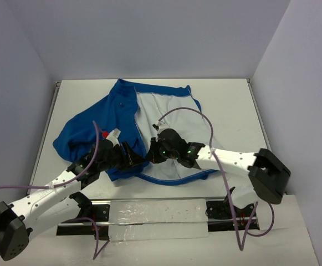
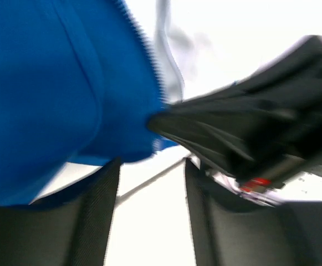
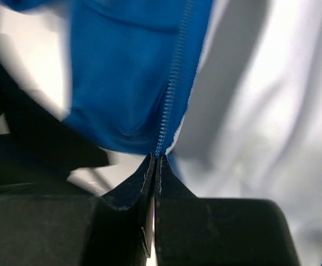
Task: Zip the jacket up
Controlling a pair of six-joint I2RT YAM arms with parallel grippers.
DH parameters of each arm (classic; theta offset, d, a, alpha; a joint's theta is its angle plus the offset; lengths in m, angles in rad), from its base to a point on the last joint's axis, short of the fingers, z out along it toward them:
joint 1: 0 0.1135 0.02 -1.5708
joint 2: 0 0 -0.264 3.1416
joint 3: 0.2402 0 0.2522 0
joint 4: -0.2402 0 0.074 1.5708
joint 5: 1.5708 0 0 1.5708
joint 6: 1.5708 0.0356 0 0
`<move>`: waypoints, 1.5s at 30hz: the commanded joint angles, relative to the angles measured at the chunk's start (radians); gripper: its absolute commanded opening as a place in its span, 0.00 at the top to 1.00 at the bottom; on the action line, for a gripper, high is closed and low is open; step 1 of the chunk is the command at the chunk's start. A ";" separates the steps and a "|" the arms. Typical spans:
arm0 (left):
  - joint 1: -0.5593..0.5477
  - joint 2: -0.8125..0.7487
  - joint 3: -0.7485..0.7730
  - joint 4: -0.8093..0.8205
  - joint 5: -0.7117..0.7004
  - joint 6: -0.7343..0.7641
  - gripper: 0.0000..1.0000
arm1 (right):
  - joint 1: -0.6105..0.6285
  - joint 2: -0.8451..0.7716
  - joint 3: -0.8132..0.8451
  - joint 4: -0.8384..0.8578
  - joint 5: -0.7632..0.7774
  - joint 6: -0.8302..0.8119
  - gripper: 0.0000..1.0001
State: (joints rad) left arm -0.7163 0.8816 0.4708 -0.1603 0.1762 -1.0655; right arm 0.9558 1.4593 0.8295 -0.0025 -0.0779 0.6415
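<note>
The royal-blue jacket [image 1: 113, 119] lies open on the table with its white lining [image 1: 169, 116] facing up on the right half. My right gripper [image 1: 151, 154] is at the jacket's lower hem; in the right wrist view it [image 3: 156, 158] is shut on the bottom end of the zipper edge [image 3: 174, 77] of the jacket [image 3: 122, 72]. My left gripper [image 1: 132, 157] is just left of it, open and empty [image 2: 151, 165], above the blue fabric [image 2: 55, 83], with the right gripper [image 2: 249, 127] close on its right.
The white table [image 1: 227, 105] is walled at the back and both sides. A purple cable [image 1: 199, 113] arcs over the lining and another [image 1: 97, 144] over the blue half. A clear sheet [image 1: 158, 219] lies between the arm bases.
</note>
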 commanded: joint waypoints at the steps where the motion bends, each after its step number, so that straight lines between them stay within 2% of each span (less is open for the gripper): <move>1: 0.048 -0.078 -0.057 0.222 0.155 -0.062 0.38 | -0.001 -0.154 0.005 0.053 -0.061 -0.042 1.00; 4: 0.058 -0.107 -0.071 0.260 0.185 -0.060 0.26 | -0.012 -0.185 0.014 0.069 -0.102 -0.050 1.00; 11: 0.067 -0.167 -0.107 0.342 0.213 -0.065 0.24 | -0.022 -0.212 0.007 0.135 -0.172 -0.010 1.00; 20: 0.074 -0.178 -0.153 0.403 0.223 -0.088 0.39 | -0.020 -0.200 0.005 0.154 -0.181 0.012 1.00; 23: 0.074 -0.177 -0.163 0.416 0.223 -0.098 0.49 | -0.022 -0.194 0.006 0.153 -0.178 0.014 1.00; 25: 0.072 -0.185 -0.170 0.424 0.215 -0.105 0.60 | -0.022 -0.188 0.005 0.153 -0.177 0.017 1.00; 28: 0.073 -0.189 -0.170 0.423 0.216 -0.099 0.65 | -0.023 -0.177 0.003 0.153 -0.172 0.020 1.00; 33: 0.074 -0.192 -0.169 0.412 0.212 -0.094 0.64 | -0.023 -0.157 0.001 0.153 -0.171 0.020 1.00; 35: 0.074 -0.191 -0.169 0.407 0.208 -0.094 0.58 | -0.022 -0.150 0.000 0.154 -0.171 0.020 1.00; 37: 0.072 -0.193 -0.167 0.399 0.198 -0.093 0.48 | -0.022 -0.145 0.000 0.159 -0.177 0.020 1.00; 39: 0.074 -0.200 -0.166 0.386 0.185 -0.091 0.46 | -0.023 -0.143 -0.002 0.160 -0.181 0.020 1.00; 41: 0.074 -0.210 -0.166 0.376 0.169 -0.091 0.47 | -0.023 -0.144 -0.003 0.160 -0.179 0.019 1.00; 45: 0.079 -0.249 -0.185 0.385 0.142 -0.101 0.61 | -0.023 -0.144 -0.004 0.155 -0.178 0.015 1.00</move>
State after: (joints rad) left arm -0.6458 0.6782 0.2962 0.1810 0.3473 -1.1641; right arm 0.9371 1.3205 0.8280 0.1084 -0.2398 0.6609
